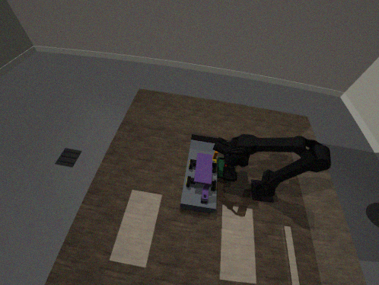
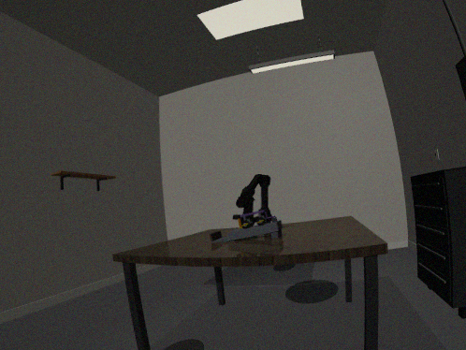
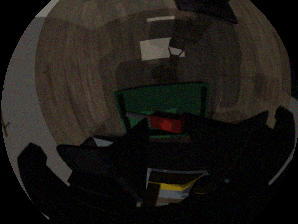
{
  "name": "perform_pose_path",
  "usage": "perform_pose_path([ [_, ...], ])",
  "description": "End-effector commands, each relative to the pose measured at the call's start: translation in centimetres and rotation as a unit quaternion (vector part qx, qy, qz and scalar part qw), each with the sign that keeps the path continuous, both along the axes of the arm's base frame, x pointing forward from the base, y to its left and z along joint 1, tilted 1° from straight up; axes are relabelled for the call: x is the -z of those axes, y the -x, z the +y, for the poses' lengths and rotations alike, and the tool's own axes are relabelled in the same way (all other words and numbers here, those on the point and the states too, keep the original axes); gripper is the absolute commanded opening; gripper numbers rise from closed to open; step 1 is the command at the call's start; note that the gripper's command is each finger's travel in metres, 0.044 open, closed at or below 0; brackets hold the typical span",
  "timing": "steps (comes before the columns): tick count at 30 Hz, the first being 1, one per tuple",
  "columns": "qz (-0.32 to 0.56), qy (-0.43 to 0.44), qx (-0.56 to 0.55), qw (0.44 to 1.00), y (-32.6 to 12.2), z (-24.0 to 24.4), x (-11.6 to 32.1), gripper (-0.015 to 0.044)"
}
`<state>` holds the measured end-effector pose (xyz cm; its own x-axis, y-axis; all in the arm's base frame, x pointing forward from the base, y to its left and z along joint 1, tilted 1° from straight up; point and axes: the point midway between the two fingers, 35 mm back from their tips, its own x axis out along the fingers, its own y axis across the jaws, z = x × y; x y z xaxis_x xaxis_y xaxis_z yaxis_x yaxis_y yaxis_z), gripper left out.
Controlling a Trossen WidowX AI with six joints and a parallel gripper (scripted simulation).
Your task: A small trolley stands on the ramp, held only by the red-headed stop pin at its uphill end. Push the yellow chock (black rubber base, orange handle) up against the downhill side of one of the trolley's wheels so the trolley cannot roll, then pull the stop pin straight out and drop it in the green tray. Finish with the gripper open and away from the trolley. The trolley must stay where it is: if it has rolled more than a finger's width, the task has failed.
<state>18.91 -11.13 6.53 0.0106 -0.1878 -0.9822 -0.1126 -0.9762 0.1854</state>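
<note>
Red-headed pin (image 1: 225, 165) (image 3: 167, 123): at the green tray (image 1: 221, 168) (image 3: 162, 97), between the gripper (image 1: 225, 164) (image 3: 165, 119) fingertips in wrist view, shaft toward nine o'clock. Gripper partly open, gripping nothing. Whether pin touches a finger, cannot tell.

The place looked like a workshop or lab: left of the brown wooden desk (image 1: 164, 114) (image 2: 253, 255) hung a bracketed wooden shelf (image 2: 84, 176); right of it stood a black metal drawer cabinet (image 2: 435, 225).

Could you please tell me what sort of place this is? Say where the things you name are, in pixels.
Probably a workshop or robotics lab: a robot arm (image 1: 281, 144) (image 2: 256, 187) on a wooden table (image 1: 171, 114) (image 2: 187, 250), a dark drawer cabinet (image 2: 432, 229), and a long ceiling lamp (image 2: 295, 63).
</note>
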Motion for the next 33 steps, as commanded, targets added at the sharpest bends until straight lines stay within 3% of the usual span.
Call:
perform_pose_path([
  [1,0.0,0.002,0.001,1.0,0.0,0.2,0.2,0.019],
  [18,0.0,0.002,0.001,1.0,-0.1,0.9,0.8,0.019],
  [24,-0.001,0.0,0.0,1.0,-0.1,0.8,0.7,0.034],
  [33,0.0,0.001,0.001,1.0,0.1,0.9,-1.0,0.034],
])
